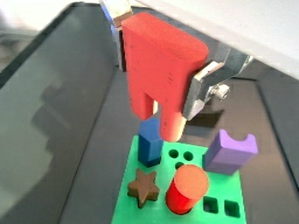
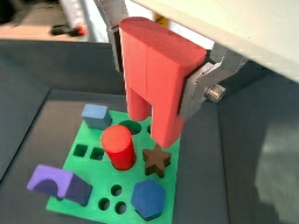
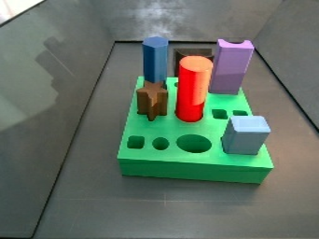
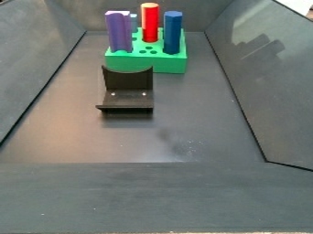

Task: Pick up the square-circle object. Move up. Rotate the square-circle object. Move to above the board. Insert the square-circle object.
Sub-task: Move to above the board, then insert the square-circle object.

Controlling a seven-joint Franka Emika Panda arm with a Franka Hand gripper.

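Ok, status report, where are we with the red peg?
Gripper above green board, shut on red peg. Peg not inserted. Tall red cylinder stands close below.

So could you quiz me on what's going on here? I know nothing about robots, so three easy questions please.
1. True or false: the gripper is empty.
2. The red square-circle object is: A) hanging over the green board; B) lying on bare floor; C) already seated in a hole.
3. What colour is the star-shaped peg standing on the board?

Key:
1. False. In both wrist views the gripper is shut on the square-circle object.
2. A.
3. Brown.
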